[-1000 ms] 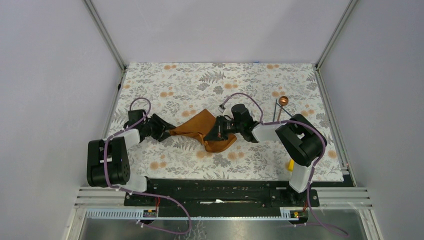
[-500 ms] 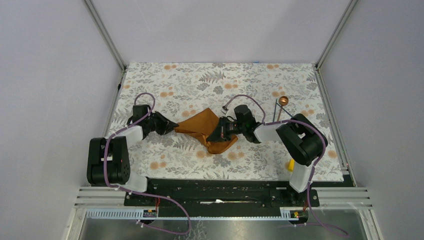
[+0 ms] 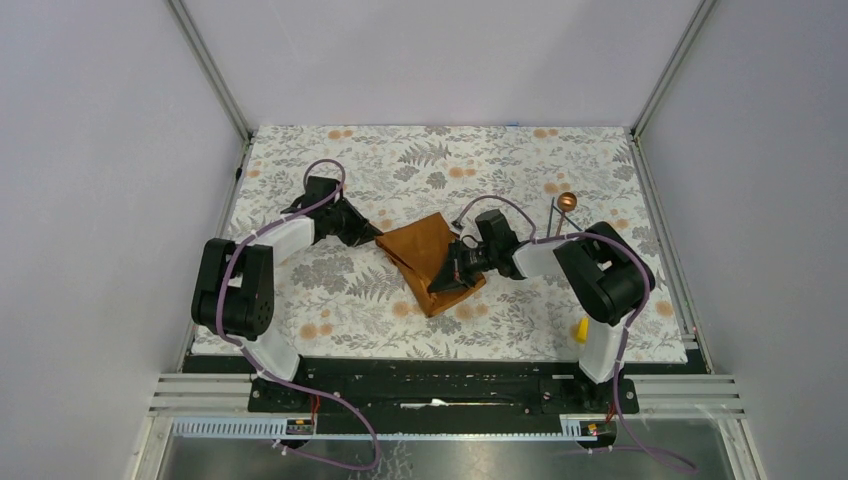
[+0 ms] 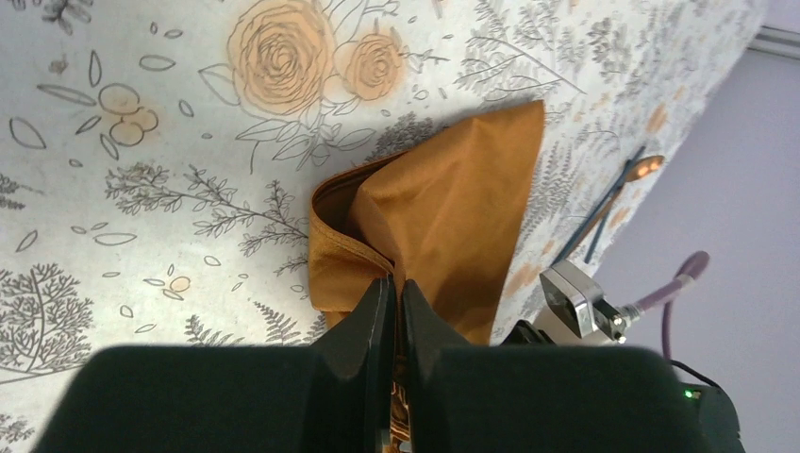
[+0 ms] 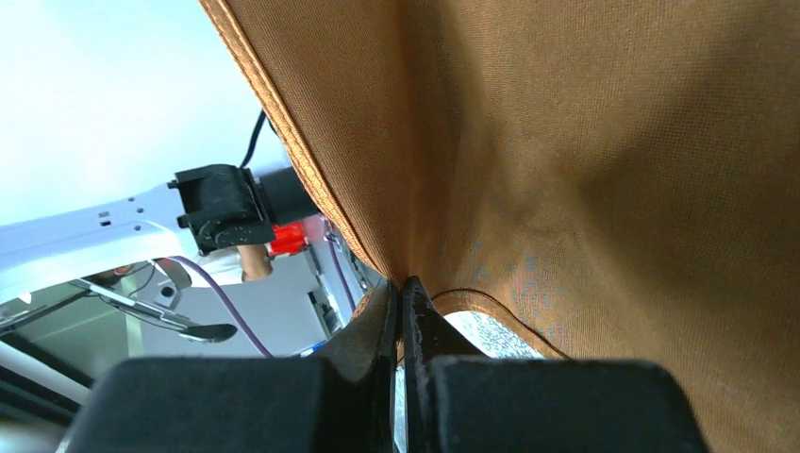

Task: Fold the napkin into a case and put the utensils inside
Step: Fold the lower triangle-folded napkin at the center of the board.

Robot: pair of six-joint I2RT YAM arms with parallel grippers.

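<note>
Seen from above, a table point(image 3: 330, 160) covered in a grey leaf and orange flower print; the left arm reaches from the near left edge towards the middle. The left fingers point(image 3: 374, 234) meet the left corner of the napkin point(image 3: 430, 255). In the left wrist view the left fingers point(image 4: 394, 291) are pressed nearly together, with a thin hem of the orange-brown napkin point(image 4: 462, 208) pinched between them; just past the tips the cloth's edge curls open like a small pocket, and beyond that it lies flat on the table.

The napkin lies a little right of the table's centre, folded into a rough diamond with one point towards the near edge. The right fingers point(image 3: 456, 279) grip its near left side, the right arm bending in from the right. In the right wrist view the right fingers point(image 5: 401, 304) are closed tight on a fold of the napkin point(image 5: 585, 151), which fills most of that picture.

Further right, apart from the cloth, lie the utensils point(image 3: 558, 215): slim dark handles, one with a round copper bowl at its far end, partly hidden by the right arm. A yellow block point(image 3: 581, 328) sits near the right arm's base.
</note>
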